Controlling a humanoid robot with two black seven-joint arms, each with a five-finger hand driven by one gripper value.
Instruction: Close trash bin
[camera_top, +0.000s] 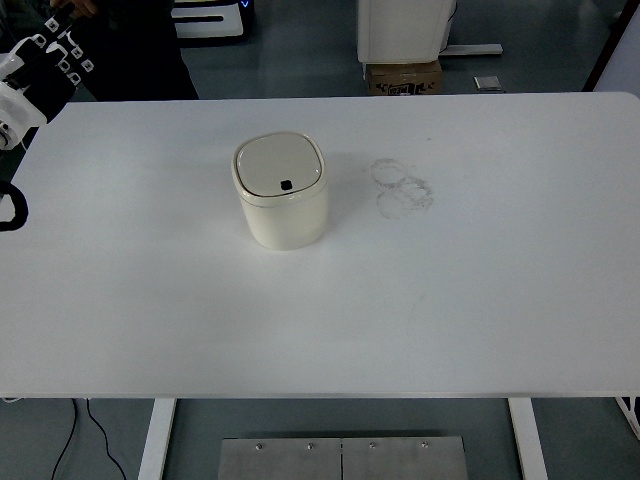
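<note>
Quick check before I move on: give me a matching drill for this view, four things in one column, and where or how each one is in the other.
Things:
1. trash bin
2. bin lid
3. left hand
4. ring smudges

Places or states:
A. at the picture's top left corner, touching nothing
B. marks on the table to the right of the bin
C. upright on the table, left of centre
D. shut flat, small black button near its front edge

Pairs: 1-C, 2-D, 3-A, 4-B

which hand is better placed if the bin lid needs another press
Left. The left hand is at the table's far left corner, the only hand in view; the trash bin sits left of centre, its lid looking shut already.
</note>
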